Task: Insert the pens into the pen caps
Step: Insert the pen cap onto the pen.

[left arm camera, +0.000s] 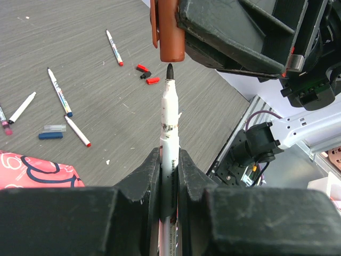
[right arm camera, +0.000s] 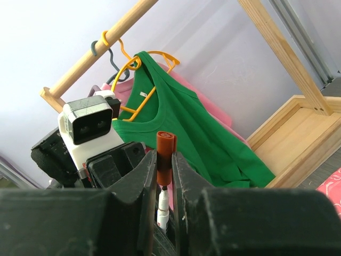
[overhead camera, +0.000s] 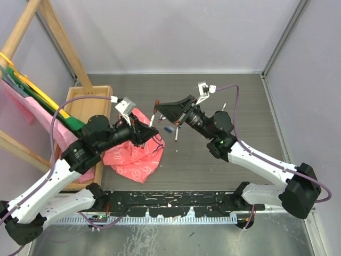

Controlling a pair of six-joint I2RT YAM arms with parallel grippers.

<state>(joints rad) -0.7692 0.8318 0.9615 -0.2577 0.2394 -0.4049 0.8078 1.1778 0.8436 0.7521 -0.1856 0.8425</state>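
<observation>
A pen (left arm camera: 169, 114) is clamped upright in the left gripper (left arm camera: 169, 165), with its black tip set just beneath the open end of a brown cap (left arm camera: 171, 32), which is pinched by the right gripper (right arm camera: 164, 176). Other pens (left arm camera: 59, 92) and red caps (left arm camera: 152, 80) are scattered mid-table (left arm camera: 213, 106), right of a pink cloth (overhead camera: 133, 154).

White pen (left arm camera: 169, 114) with black tip; rust-brown cap (left arm camera: 171, 32). Pink cloth (overhead camera: 133, 160) patterned in white and dark lines. Green shirt (right arm camera: 186, 128). Grey streaked table (left arm camera: 64, 48); blue cap (left arm camera: 50, 135) beside the cloth.
</observation>
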